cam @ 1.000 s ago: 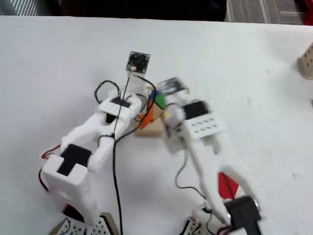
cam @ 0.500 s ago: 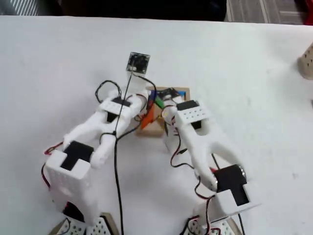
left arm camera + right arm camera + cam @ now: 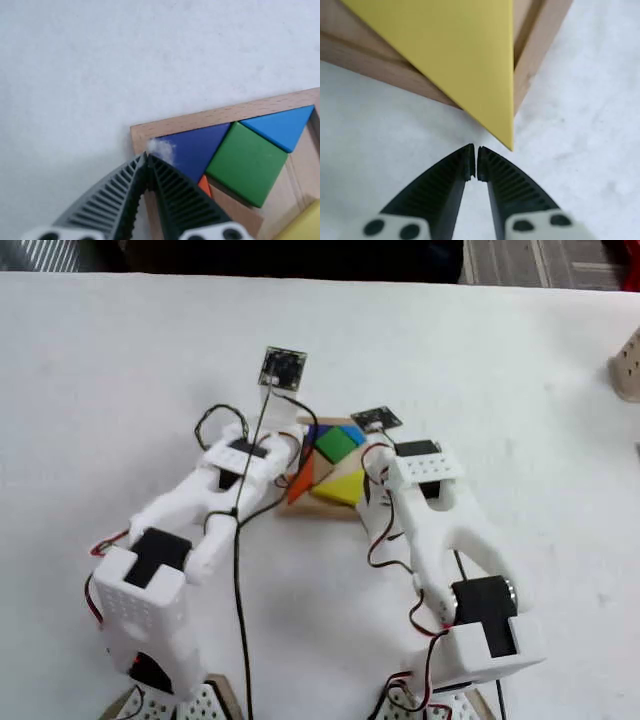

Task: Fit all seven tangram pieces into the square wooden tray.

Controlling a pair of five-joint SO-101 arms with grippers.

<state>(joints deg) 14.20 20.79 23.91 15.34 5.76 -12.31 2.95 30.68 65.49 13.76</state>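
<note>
Yellow triangle (image 3: 455,50) askew across tray (image 3: 537,50) rim

The wooden tray (image 3: 322,508) holds a green square (image 3: 337,443) toward 12 o'clock, a yellow triangle (image 3: 345,487) at 5, an orange piece (image 3: 300,483) at 8. The left arm (image 3: 200,505) flanks it at 9, the right arm (image 3: 425,500) at 3.

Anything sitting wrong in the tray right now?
Yes. The yellow triangle is not seated: it lies across the rim of the tray, with its tip jutting past the corner over the table. In the high view the orange piece lies inside the rim.
</note>
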